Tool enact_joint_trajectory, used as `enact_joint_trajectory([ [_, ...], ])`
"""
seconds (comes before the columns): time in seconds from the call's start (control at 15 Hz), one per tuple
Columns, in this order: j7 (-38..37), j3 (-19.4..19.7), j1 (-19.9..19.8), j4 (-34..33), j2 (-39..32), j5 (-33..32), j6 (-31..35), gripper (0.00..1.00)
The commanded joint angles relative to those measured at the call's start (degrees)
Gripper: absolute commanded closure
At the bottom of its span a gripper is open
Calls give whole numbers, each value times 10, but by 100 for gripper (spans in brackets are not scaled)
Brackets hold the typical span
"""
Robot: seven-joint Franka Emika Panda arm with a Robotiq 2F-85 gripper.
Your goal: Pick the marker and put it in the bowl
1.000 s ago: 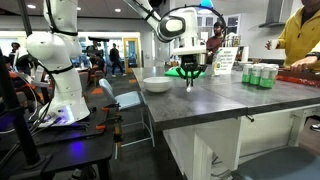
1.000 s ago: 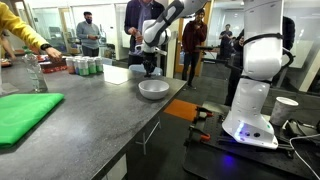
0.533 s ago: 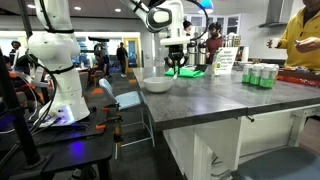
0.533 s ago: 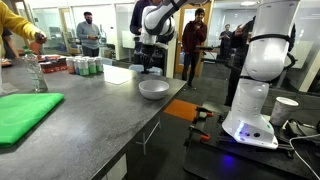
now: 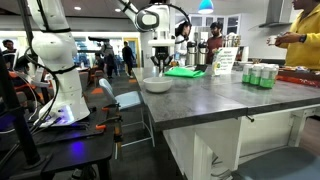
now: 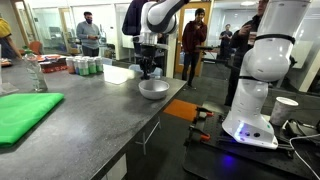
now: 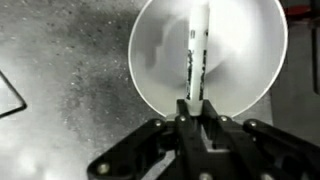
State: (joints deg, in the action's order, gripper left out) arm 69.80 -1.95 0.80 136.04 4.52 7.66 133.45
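In the wrist view my gripper [image 7: 192, 108] is shut on the marker [image 7: 195, 55], a thin whitish stick that points away from the jaws. It hangs directly above the white bowl [image 7: 245, 45], which fills the upper part of that view. In both exterior views the gripper [image 5: 159, 67] [image 6: 147, 72] hovers just above the bowl [image 5: 157, 85] [image 6: 154, 88] near the edge of the grey counter. The marker is hard to make out in the second of those views.
A flat green cloth [image 5: 184, 71] [image 6: 22, 113] lies on the counter. Several green cans [image 5: 260, 76] [image 6: 84, 66] and a sign [image 5: 225, 60] stand farther along. A person [image 5: 302, 40] stands by the counter. A white robot base [image 6: 252, 95] stands on a side table.
The gripper has carried the marker sideways along the counter from the side away from the green cloth to a spot over the bowl.
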Motion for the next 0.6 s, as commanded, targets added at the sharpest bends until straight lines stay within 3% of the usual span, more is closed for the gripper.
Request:
enact_joint_trajectory([
  [0.0,61,11,18,21,19,39,-2,95],
  [0.27,63,14,18,22,16,25,-17,95],
  [0.33,62,14,17,22,14,22,-22,84],
  [0.4,66,15,17,21,14,22,-28,56],
  [0.53,82,18,18,22,15,28,-28,48],
])
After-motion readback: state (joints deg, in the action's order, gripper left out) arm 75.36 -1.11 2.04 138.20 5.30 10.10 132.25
